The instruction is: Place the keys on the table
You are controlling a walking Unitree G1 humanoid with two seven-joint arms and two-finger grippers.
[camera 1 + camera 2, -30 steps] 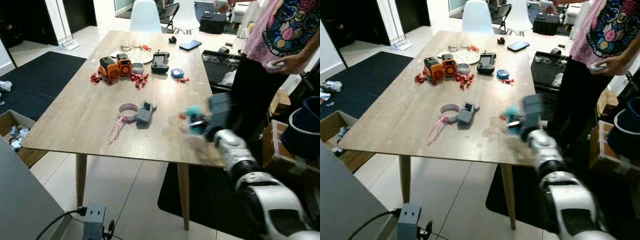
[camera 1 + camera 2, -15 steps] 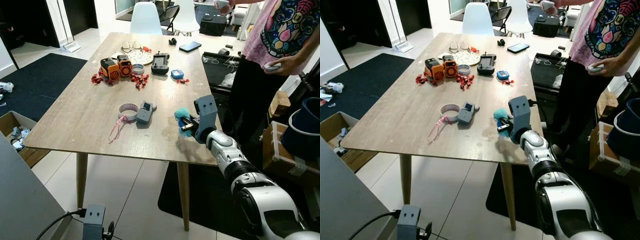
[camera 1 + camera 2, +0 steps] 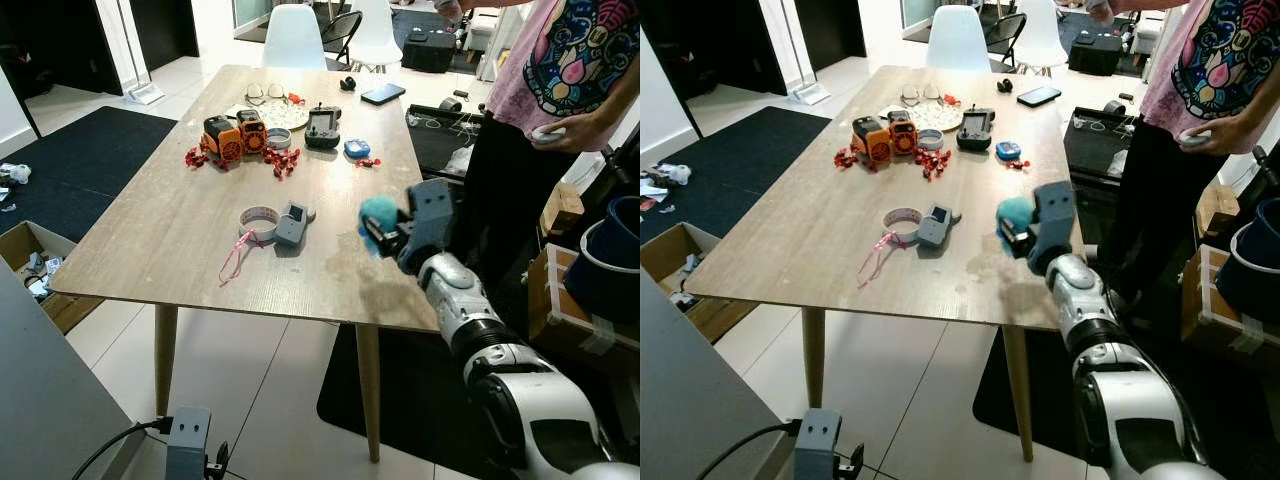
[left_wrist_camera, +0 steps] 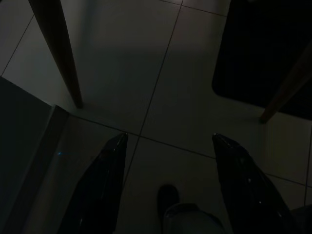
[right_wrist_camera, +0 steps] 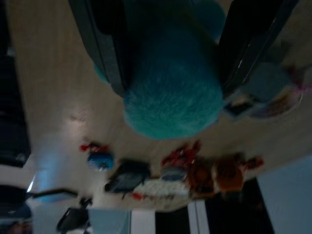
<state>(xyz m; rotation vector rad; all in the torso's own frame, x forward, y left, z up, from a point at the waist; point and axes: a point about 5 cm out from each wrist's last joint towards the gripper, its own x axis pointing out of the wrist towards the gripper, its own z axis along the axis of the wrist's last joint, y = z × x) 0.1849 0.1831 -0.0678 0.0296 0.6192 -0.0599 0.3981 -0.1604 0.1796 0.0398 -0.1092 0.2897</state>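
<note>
Teal and fluffy, the pom-pom keyring (image 3: 377,213) sits clamped in your right tool (image 3: 388,231), held above the wooden bench (image 3: 180,220) near its right edge.

Your left tool (image 4: 165,185) hangs spread wide over floor tiles.

The right arm (image 3: 470,320) is stretched forward and up, silver forearm angled toward the table's (image 3: 180,230) near right edge. The right gripper (image 3: 385,228) is held above that edge, wrist raised, black fingers (image 5: 105,46) pointed out across the table and clamped on either side of a teal fluffy pom-pom (image 5: 170,92), which is carried clear of the tabletop. The left gripper (image 4: 165,180) is hung low beneath the table, aimed at the floor, its two black fingers (image 4: 100,185) spread well apart with nothing between them.
</note>
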